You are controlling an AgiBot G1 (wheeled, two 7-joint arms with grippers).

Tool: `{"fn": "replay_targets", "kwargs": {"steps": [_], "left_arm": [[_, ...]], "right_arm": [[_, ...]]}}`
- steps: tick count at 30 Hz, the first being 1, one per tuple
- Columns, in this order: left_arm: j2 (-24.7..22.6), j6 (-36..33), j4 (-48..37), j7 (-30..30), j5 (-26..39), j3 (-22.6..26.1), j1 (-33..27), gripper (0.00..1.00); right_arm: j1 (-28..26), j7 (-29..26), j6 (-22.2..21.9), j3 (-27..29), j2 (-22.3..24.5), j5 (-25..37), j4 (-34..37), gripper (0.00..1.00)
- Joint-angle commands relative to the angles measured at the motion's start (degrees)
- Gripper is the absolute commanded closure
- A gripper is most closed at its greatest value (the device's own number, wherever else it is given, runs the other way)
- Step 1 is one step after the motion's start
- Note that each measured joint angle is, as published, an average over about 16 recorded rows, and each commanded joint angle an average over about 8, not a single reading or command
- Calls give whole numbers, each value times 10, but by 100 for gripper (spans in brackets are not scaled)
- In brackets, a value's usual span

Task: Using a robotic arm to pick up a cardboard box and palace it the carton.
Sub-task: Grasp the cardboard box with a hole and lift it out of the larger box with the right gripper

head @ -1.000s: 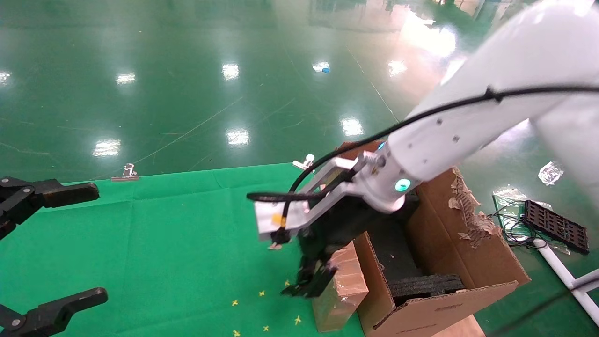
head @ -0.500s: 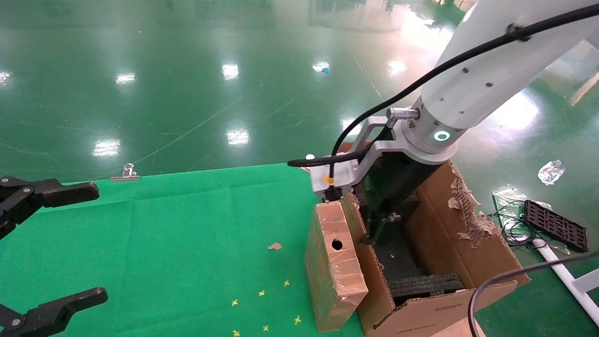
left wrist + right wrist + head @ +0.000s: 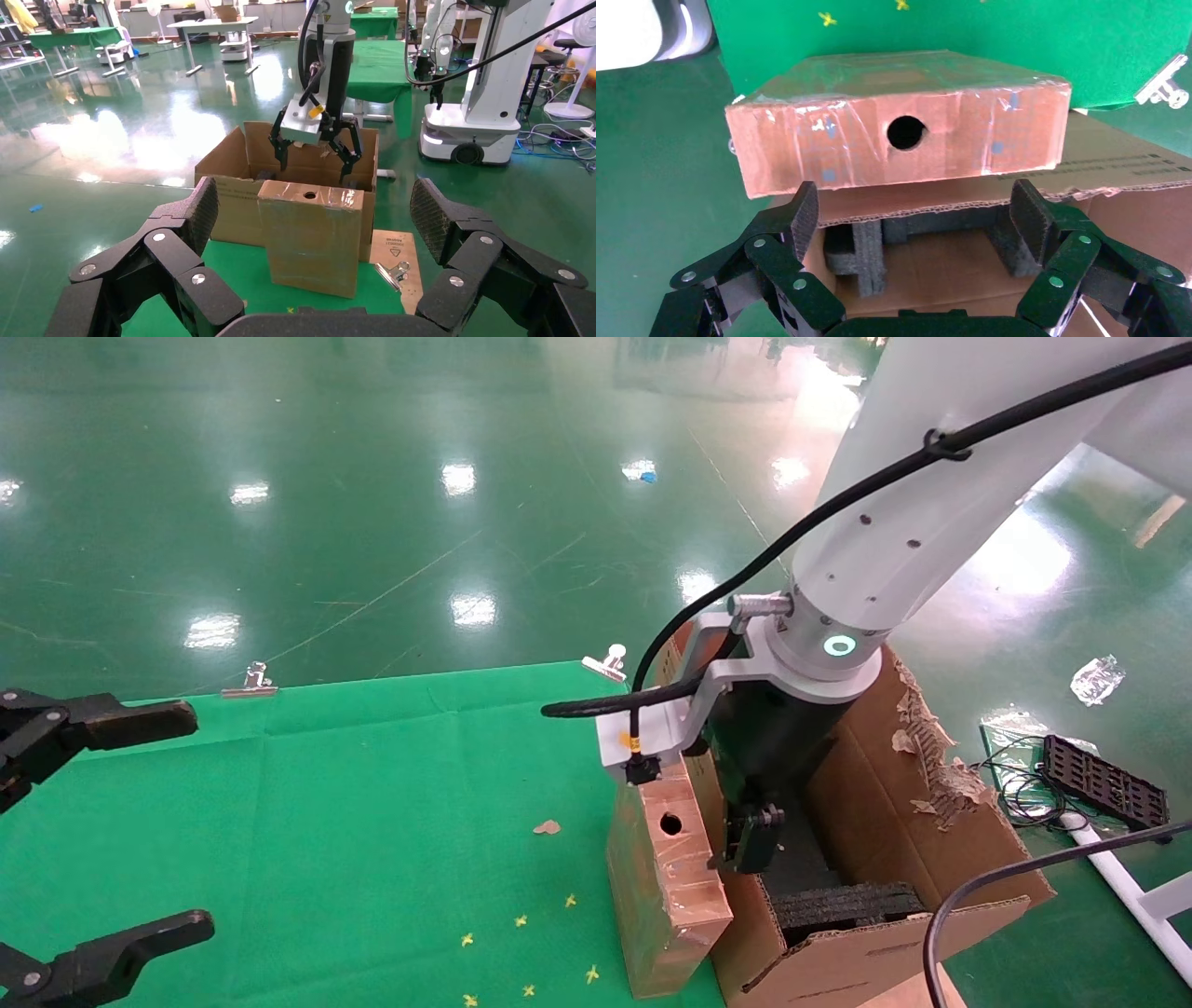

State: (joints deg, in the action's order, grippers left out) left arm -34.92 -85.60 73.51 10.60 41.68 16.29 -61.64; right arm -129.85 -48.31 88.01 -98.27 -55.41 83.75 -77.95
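The cardboard box (image 3: pixel 666 877) stands upright against the carton (image 3: pixel 941 845), and the right claw (image 3: pixel 750 836), fingers apart and empty, apparently hangs above the carton's opening.

The left claw (image 3: pixel 88 840), also spread, idles at the table's (image 3: pixel 326 822) left.

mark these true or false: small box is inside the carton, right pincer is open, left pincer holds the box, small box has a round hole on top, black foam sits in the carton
1. The cardboard box is inside the carton. False: it stands on the green cloth, against the carton's outer wall.
2. The right pincer is open. True; it holds nothing.
3. The left pincer holds the box. False: it is open and far to the left of it.
4. The box has a round hole on top. True.
5. Black foam sits in the carton. True.
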Motion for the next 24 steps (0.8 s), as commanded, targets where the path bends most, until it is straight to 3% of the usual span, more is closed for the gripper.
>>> {"fn": "replay_targets", "kwargs": {"steps": [1, 9, 16, 20, 24], "left_arm": [[0, 0, 0, 0, 0, 0, 0, 0], [0, 0, 0, 0, 0, 0, 0, 0], [0, 0, 0, 0, 0, 1, 0, 0], [0, 0, 0, 0, -1, 1, 0, 0], [0, 0, 0, -1, -1, 1, 0, 0]], "right_arm": [[-1, -3, -3, -8, -4, -6, 0, 0], [-9, -47, -18, -21, 0, -6, 2, 0], [-14, -206, -17, -22, 11, -37, 37, 0], [-2, -292, -4, -22, 5, -81, 106, 0], [15, -339, 11, -29, -15, -114, 185, 0]]}}
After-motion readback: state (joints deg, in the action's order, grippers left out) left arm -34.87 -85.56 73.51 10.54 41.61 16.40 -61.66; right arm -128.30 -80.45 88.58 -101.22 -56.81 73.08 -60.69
